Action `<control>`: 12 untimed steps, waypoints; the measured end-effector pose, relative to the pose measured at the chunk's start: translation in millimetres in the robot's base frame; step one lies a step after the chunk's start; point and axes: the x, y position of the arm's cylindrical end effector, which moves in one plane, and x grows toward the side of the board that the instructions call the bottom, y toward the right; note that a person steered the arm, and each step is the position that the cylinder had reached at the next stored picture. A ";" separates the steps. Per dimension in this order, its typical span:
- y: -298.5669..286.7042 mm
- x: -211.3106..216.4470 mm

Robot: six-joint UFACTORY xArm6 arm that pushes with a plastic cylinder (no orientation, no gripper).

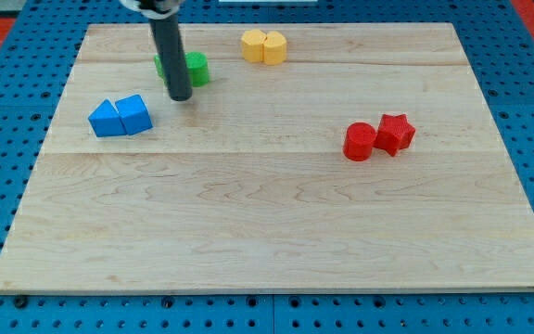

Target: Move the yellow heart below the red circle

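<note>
Yellow heart at top centre, touching a yellow hexagon. Red circle right of centre, touching red star. My tip upper left, gripperless rod holding nothing, beside green block, above blue blocks.

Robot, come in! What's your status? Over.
My tip beside green block. Yellow heart untouched, top of the view. Red circle right of centre. Path clear.

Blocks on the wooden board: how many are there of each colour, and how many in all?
Blue: 2, the blue blocks, touching, at the view's left.
Green: 2, the green blocks, partly hidden behind the rod; my tip sits just below them.
Yellow: 2, the yellow blocks, touching, at the view's top.
Red: 2, the red circle and the red star.
Total: 8
</note>
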 end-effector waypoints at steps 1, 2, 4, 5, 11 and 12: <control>84.9 0.7; 155.8 -37.6; 118.0 -129.7; 62.9 -111.9; 206.1 73.7; 168.5 93.2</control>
